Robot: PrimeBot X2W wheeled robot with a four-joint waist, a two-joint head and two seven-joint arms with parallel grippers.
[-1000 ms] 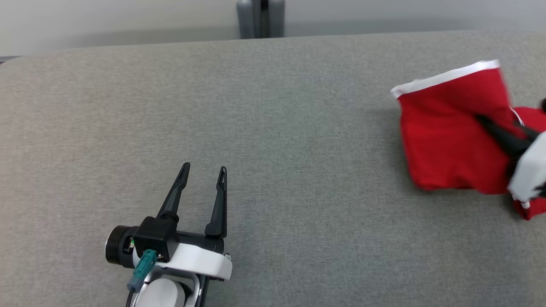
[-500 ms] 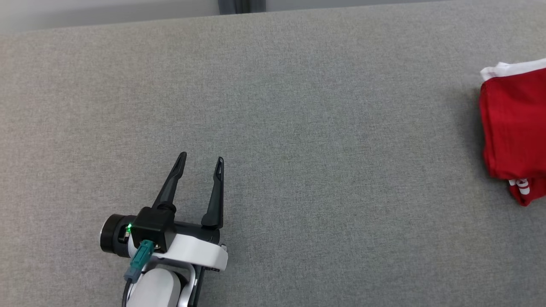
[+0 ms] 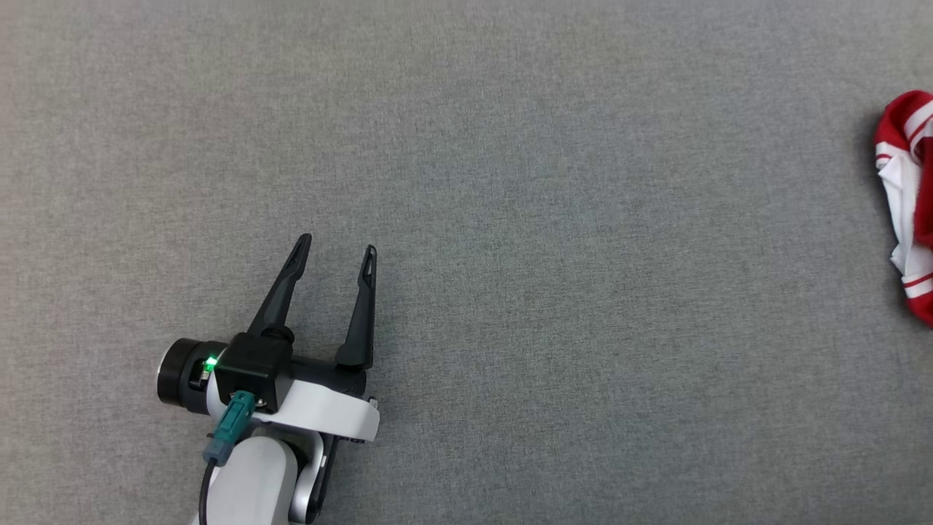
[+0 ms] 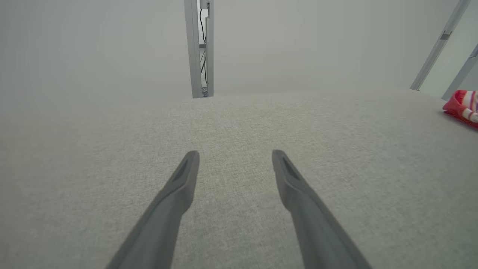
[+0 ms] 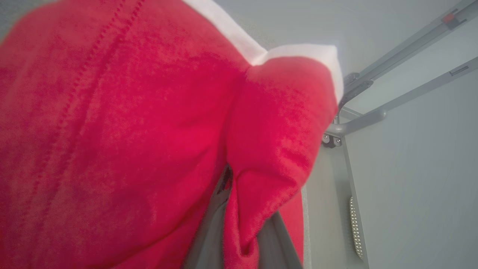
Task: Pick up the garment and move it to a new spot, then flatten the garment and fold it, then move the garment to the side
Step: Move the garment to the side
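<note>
The garment (image 3: 904,182), red with white trim, lies bunched at the far right edge of the head view, its visible part running lengthwise away from the robot. The right tool (image 5: 239,243) has it — in the right wrist view a fold of red cloth is pinched between the two grey fingers, the jaws nearly together. Whether the bundle rests on the grey table (image 3: 554,219) or hangs just above it I cannot tell. The left tool (image 3: 337,244) sits well apart at the lower left, jaws spread wide and holding nothing, fingers pointing up the table; from it the garment lies far off to the right. So the right arm is much the nearer, and this looks like the last step — carrying the garment aside. The coming move is likely a release by that tool alone
</note>
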